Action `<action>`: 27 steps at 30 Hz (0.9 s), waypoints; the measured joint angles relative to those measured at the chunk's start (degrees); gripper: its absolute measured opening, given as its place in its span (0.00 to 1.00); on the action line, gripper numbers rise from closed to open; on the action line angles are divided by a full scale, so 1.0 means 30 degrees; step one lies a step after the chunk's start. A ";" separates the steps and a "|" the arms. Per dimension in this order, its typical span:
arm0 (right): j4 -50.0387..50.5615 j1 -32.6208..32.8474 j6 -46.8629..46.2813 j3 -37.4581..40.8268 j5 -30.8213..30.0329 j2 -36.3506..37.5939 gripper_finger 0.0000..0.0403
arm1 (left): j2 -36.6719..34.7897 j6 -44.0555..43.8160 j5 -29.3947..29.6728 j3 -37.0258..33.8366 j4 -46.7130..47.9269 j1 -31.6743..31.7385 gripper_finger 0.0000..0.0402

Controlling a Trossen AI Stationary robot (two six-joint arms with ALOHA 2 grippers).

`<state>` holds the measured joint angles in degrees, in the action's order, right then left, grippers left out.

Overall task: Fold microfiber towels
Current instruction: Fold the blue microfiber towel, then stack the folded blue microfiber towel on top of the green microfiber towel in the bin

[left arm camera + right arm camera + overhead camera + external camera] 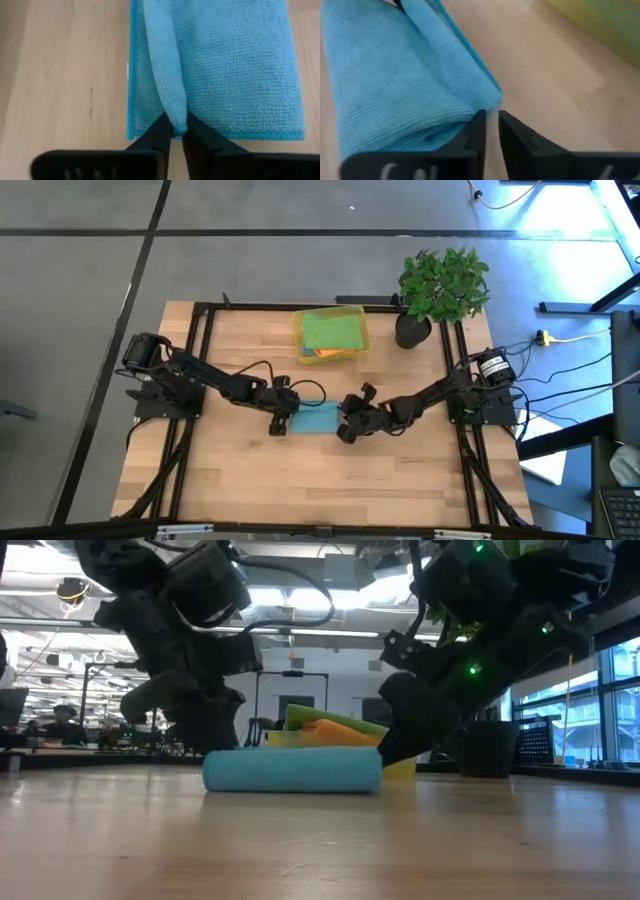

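At towel (pixel 220 70), left pincer (pixel 176 134) pinching fold

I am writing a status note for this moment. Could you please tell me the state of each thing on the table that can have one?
Teal towel: folded, flat on the table, mid-table between the grippers.
Left gripper: at the towel's edge, pinching a raised fold.
Right gripper: at the towel's opposite end, fingers slightly apart, holding nothing.
Yellow bin: upright, holding folded towels, green towel on top, orange one beneath.
Potted plant: upright, beside the bin.
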<state>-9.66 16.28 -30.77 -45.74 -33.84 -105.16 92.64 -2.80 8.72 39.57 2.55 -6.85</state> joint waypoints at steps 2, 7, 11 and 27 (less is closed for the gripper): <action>-0.0025 0.0021 0.0316 -0.0091 -0.0506 0.0000 0.17 | 0.0000 0.0054 0.0445 0.0153 0.0065 -0.0074 0.12; -0.0022 0.0021 0.0996 -0.0359 -0.0928 0.0041 0.26 | -0.0173 0.0340 0.2013 0.0591 0.0309 -0.0290 0.23; 0.0138 0.0021 0.1860 -0.0640 -0.1228 0.0229 0.29 | -0.0808 0.0615 0.3605 0.1149 0.1860 -0.0484 0.30; 0.2858 0.0902 0.2958 -0.2244 -0.2388 0.0663 0.31 | -0.1328 0.0608 0.3766 0.1496 -0.0901 -0.5595 0.34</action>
<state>-1.08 18.98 -21.89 -52.47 -41.00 -103.18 88.66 -0.97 20.02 44.06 -0.15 -23.64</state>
